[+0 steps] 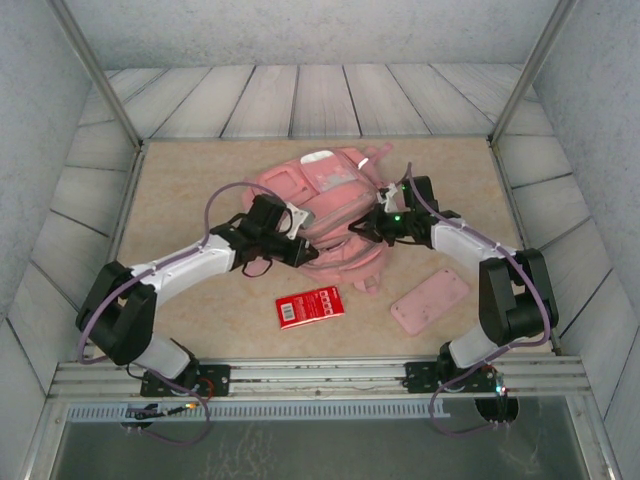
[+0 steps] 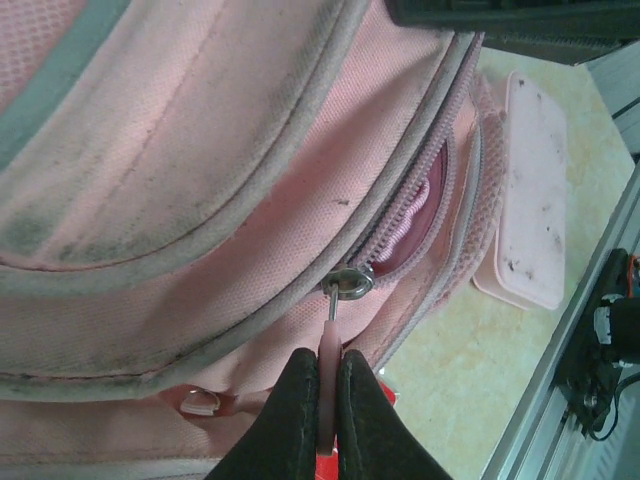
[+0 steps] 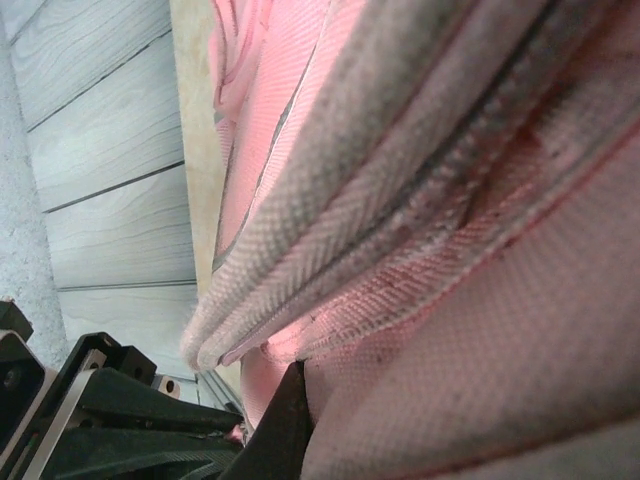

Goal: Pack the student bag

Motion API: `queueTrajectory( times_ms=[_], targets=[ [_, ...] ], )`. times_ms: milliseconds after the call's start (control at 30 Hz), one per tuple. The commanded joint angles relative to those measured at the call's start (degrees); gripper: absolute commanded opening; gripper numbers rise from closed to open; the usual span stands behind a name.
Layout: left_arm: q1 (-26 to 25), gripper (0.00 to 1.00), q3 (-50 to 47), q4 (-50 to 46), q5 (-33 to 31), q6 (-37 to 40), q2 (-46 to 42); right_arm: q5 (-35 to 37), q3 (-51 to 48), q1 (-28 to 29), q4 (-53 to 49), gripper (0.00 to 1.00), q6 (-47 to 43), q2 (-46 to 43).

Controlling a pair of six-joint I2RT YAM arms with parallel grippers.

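Pink mesh, grey-piped and grubby: the student bag (image 1: 330, 215) lies in the middle of the table (image 1: 190, 200). The left gripper (image 2: 328, 368) is nipped shut on the zip pull (image 2: 329, 340), with the opened zip running away toward 1 o'clock, so opening it further likely means drawing toward 6. The right gripper (image 1: 384, 222) is closed at the bag's 3 o'clock edge; whether it pinches cloth I cannot tell.

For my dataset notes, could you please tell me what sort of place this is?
Probably a lab robot cell: grey plank-patterned enclosure walls, an aluminium mounting rail, a beige stone-patterned tabletop.
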Motion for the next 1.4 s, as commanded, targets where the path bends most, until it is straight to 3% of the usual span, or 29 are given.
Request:
queueTrajectory(
  times_ms=[0, 400, 800, 933, 1033, 1200, 1367],
  targets=[
    [5.7, 0.00, -4.8, -22.3, -12.2, -2.1, 0.7, 7.4, 3.7, -8.3, 2.2, 0.00, -3.9, -2.9],
    [8.5, 0.00, -4.4, -24.0, -14.0, -1.1, 0.5, 5.6, 4.1, -10.6, -0.7, 0.00, -6.3, -3.2],
    [7.1, 0.00, -2.0, -18.0, -0.5, 4.1, -1.7, 1.6, 2.2, -9.6, -0.1, 0.04, -6.0, -1.6],
    [4.3, 0.32, 1.7, -14.6, -0.2, 4.8, -3.2, 0.9, 1.4, -9.2, 0.8, 0.04, -5.4, -1.3],
    [2.9, 0.46, 3.1, -9.0, 0.3, 5.0, -4.2, 0.5, 1.6, -9.1, 1.2, 0.04, -5.3, -1.1],
    [1.8, 0.48, 5.6, 0.6, 4.2, 5.7, -0.5, -0.5, 1.8, -9.0, 1.8, 0.04, -5.1, -1.0],
    [0.7, 0.46, 12.1, 0.0, 9.9, 8.7, 8.0, -2.1, 1.4, -8.9, 2.7, 0.04, -5.3, -1.3]
  ],
)
